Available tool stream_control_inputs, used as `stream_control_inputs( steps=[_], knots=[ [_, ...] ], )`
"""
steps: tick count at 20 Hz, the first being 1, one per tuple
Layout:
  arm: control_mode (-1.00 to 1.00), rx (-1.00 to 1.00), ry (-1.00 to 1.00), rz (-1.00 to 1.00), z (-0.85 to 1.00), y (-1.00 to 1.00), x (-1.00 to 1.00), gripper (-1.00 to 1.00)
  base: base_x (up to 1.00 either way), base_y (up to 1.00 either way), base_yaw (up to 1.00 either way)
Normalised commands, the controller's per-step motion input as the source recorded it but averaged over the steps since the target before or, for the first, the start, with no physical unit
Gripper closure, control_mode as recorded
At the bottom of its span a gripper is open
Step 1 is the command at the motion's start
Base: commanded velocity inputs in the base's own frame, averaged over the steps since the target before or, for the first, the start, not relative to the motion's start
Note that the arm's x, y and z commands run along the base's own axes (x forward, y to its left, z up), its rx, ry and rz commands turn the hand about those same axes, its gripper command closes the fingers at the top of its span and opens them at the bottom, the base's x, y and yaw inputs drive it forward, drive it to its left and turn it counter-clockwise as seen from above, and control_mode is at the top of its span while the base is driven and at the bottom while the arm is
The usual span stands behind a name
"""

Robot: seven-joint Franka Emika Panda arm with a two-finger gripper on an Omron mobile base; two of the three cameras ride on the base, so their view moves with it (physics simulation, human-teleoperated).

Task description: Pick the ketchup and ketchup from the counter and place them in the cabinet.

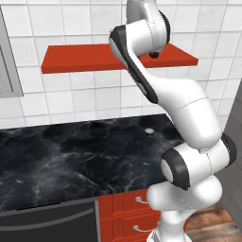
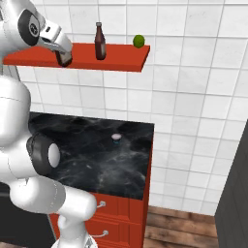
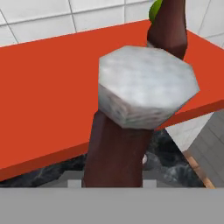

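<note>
Ketchup (image 3: 127, 127) sits tight in my claw (image 2: 63, 57), standing up, just over the shelf (image 2: 121, 60), beside the other bottle (image 2: 100, 42).

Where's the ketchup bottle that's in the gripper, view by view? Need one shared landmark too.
Left base view: the held ketchup bottle is hidden behind the arm's upper link, over the red shelf.
Right base view: upper left, in the gripper, at the shelf's front edge.
Hand view: centre, grey cap nearest the camera.
Shared landmark: the red shelf.
</note>
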Motion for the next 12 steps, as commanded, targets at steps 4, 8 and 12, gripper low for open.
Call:
stream_control_inputs(
  steps=[4, 8, 12],
  knots=[
    [-1.00, -0.05, -0.02, 0.07, 0.00, 0.00, 0.46, 1.00, 0.00, 0.00, 0.00],
    [-1.00, -0.03, 0.00, 0.08, -0.12, 0.00, 0.51, 1.00, 0.00, 0.00, 0.00],
    [-1.00, -0.03, 0.00, 0.10, -0.30, 0.00, 0.45, 1.00, 0.00, 0.00, 0.00]
  ],
)
